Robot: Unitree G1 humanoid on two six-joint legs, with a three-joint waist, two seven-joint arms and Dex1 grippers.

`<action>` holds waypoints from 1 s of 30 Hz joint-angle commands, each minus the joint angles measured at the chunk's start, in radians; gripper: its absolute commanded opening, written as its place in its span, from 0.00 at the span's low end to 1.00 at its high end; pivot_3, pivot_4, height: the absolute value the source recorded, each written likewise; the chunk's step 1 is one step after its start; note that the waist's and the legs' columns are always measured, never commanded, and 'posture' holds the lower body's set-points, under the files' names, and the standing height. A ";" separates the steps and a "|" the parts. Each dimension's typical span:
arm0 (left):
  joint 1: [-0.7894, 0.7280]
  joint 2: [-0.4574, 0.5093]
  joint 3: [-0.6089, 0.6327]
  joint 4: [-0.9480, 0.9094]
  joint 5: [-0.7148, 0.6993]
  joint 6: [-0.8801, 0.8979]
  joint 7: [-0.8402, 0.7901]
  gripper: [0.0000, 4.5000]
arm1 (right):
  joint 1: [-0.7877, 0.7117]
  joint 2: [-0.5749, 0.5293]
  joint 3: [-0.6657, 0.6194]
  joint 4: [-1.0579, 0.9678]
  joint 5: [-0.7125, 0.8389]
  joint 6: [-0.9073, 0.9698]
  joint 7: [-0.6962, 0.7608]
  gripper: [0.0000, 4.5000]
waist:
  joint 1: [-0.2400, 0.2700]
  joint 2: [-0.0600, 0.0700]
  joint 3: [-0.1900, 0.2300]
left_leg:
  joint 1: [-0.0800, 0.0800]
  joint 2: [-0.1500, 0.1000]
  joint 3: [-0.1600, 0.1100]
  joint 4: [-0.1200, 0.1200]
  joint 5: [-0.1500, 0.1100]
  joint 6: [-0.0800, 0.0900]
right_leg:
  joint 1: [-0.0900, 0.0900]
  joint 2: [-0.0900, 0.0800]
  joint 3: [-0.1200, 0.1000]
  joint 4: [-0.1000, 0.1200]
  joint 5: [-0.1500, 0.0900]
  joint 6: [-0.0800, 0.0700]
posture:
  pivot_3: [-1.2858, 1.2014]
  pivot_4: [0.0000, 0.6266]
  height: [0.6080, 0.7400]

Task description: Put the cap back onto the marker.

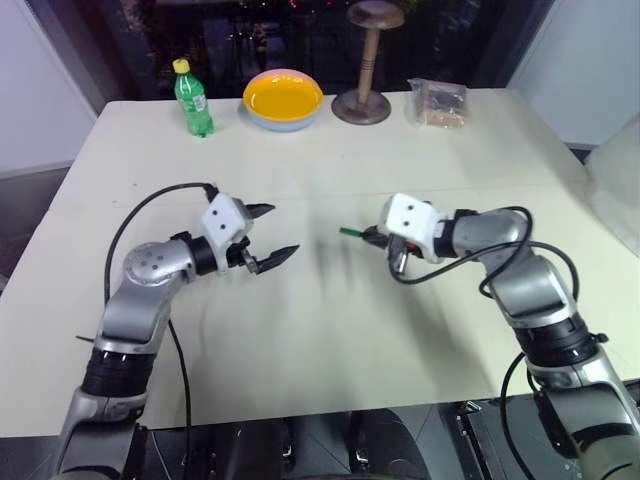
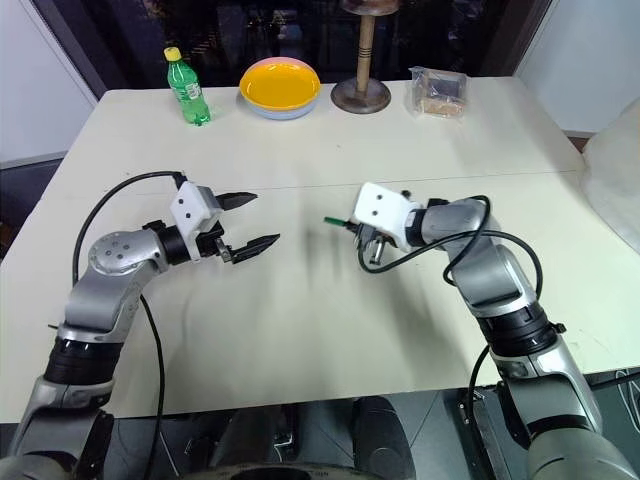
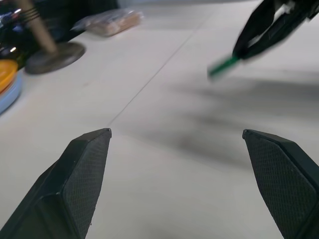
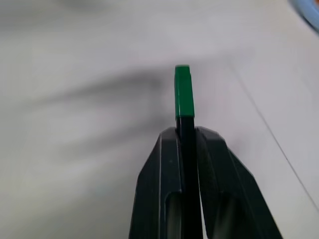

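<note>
Right end effector [image 4: 185,144] clenched on thin dark marker [image 4: 187,130], small green plastic cap [image 4: 183,91] seated on tip ahead of fingers. Left end effector [image 1: 268,236] released, empty, well apart.

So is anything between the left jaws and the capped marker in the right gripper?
Nothing visible. The left gripper stands open and empty, facing the marker, whose green cap sticks out past the shut right gripper. Between them is only bare table below open air.

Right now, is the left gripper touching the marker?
Apart. In the left eye view the left gripper stands open, bare table between it and the capped marker, which the right gripper is shut on.
</note>
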 commanded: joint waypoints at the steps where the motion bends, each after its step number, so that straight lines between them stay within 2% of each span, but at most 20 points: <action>1: 0.025 0.002 0.012 -0.065 -0.020 0.019 0.032 0.98 | 0.041 -0.017 -0.100 -0.105 0.022 0.145 -0.073 0.00 | 0.001 0.000 0.000 | 0.000 0.000 0.000 0.000 0.000 0.000 | 0.000 0.000 0.000 0.000 0.000 0.000 | 0.52 0.24 1.00; 4: 0.036 -0.002 0.001 -0.086 -0.051 0.043 0.022 0.98 | 0.105 -0.030 -0.161 -0.172 0.034 0.236 -0.118 0.00 | 0.002 0.000 0.000 | 0.000 0.000 -0.001 0.000 0.000 0.000 | 0.000 0.000 0.000 0.000 0.000 0.000 | 0.52 0.24 1.00; 7: 0.013 -0.016 0.007 -0.121 -0.145 0.079 -0.021 0.98 | 0.186 -0.049 -0.226 -0.249 0.054 0.323 -0.155 0.00 | 0.002 0.000 0.000 | 0.000 0.000 -0.001 0.000 0.000 0.000 | 0.000 0.000 0.000 0.000 0.000 0.000 | 0.52 0.24 1.00; 13: -0.074 -0.001 -0.009 -0.155 -0.264 0.141 -0.100 0.98 | 0.329 -0.076 -0.323 -0.309 0.080 0.366 -0.218 0.00 | 0.000 0.000 0.000 | 0.000 0.000 -0.001 0.000 0.000 0.000 | 0.001 0.000 0.000 -0.001 0.000 0.000 | 0.52 0.24 1.00; 20: -0.165 -0.006 -0.027 -0.153 -0.358 0.203 -0.149 0.98 | 0.409 -0.091 -0.381 -0.210 0.098 0.300 -0.287 0.00 | -0.001 0.000 0.000 | 0.000 0.000 -0.001 0.000 0.000 0.000 | 0.001 0.001 0.000 -0.001 0.000 0.000 | 0.52 0.24 1.00; 30: -0.248 0.003 -0.011 -0.159 -0.451 0.276 -0.151 0.98 | 0.408 -0.091 -0.413 0.014 0.117 0.177 -0.367 0.00 | -0.001 0.000 0.000 | 0.000 -0.001 -0.001 0.000 0.000 0.000 | 0.001 0.002 0.001 -0.001 0.000 0.000 | 0.52 0.24 1.00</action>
